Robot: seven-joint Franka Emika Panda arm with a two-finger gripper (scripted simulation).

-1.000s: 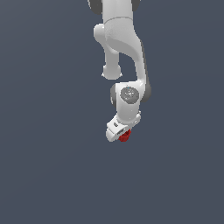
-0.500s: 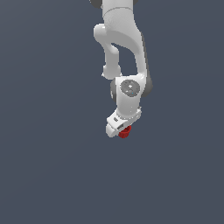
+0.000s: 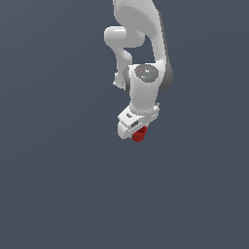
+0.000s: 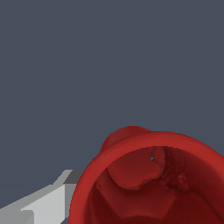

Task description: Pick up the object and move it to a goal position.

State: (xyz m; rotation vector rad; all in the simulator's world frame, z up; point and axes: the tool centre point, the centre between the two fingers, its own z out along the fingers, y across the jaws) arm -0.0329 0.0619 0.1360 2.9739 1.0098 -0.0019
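- Arm (image 3: 141,58) comes in from the 12 o'clock edge of the exterior view, one in number, white with dark grey parts; its upper links bend at an elbow on the exterior view's left, then fold back toward a round grey-capped joint (image 3: 146,73).
- Below that joint the last link drops toward 6 o'clock and tilts slightly, ending in the white hand block.
- Gripper (image 3: 136,130), one only, points downward and a little toward 7 o'clock in the exterior view; its fingers are mostly hidden behind the hand block and the cup.
- One finger (image 4: 39,208) shows in the wrist view as a pale grey bar lying right beside the cup's outer wall.
- Red cup (image 3: 139,134), one only, sits directly under the hand at the gripper's tip, wedged between the fingers and clenched there, with bare grey background all round it.
- In the wrist view the cup's open mouth faces the camera: a thick rounded rim (image 4: 131,151) and a lumpy red interior.
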